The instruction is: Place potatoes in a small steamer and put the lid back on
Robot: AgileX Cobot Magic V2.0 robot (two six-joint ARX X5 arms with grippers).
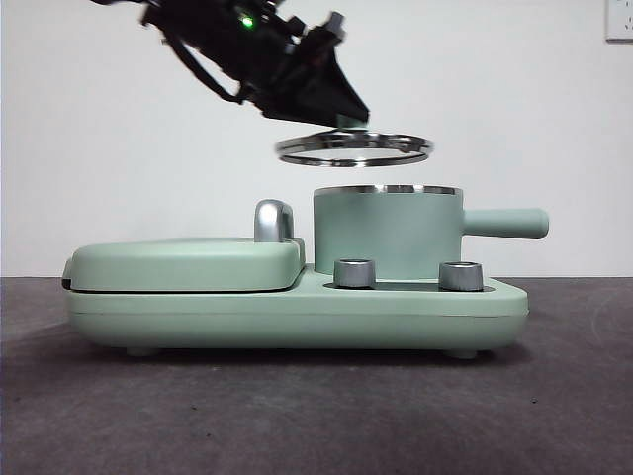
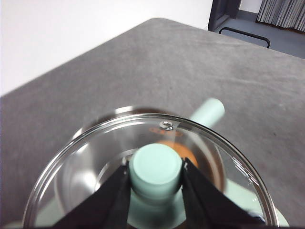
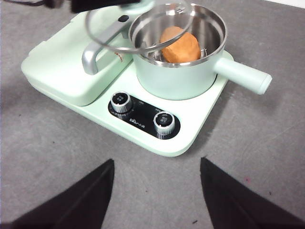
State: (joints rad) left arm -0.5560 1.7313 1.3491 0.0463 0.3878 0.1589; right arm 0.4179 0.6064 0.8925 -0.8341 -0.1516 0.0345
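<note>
The small steamer (image 1: pixel 388 233), a mint-green pot with a steel rim and a straight side handle, stands on the right half of the cooker base. An orange-brown potato (image 3: pixel 180 44) lies inside it on a steel rack. The glass lid (image 1: pixel 353 148) hangs level a short way above the pot's rim, slightly to the left of it. My left gripper (image 2: pixel 155 174) is shut on the lid's mint-green knob (image 2: pixel 155 168). My right gripper (image 3: pixel 157 191) is open with nothing in it, held back over the table in front of the cooker.
The mint-green cooker base (image 1: pixel 297 312) carries a flat griddle lid (image 1: pixel 183 262) with a chrome handle (image 1: pixel 273 220) on its left half. Two steel dials (image 3: pixel 143 112) sit on its front. Dark grey table (image 3: pixel 43 152) surrounds it.
</note>
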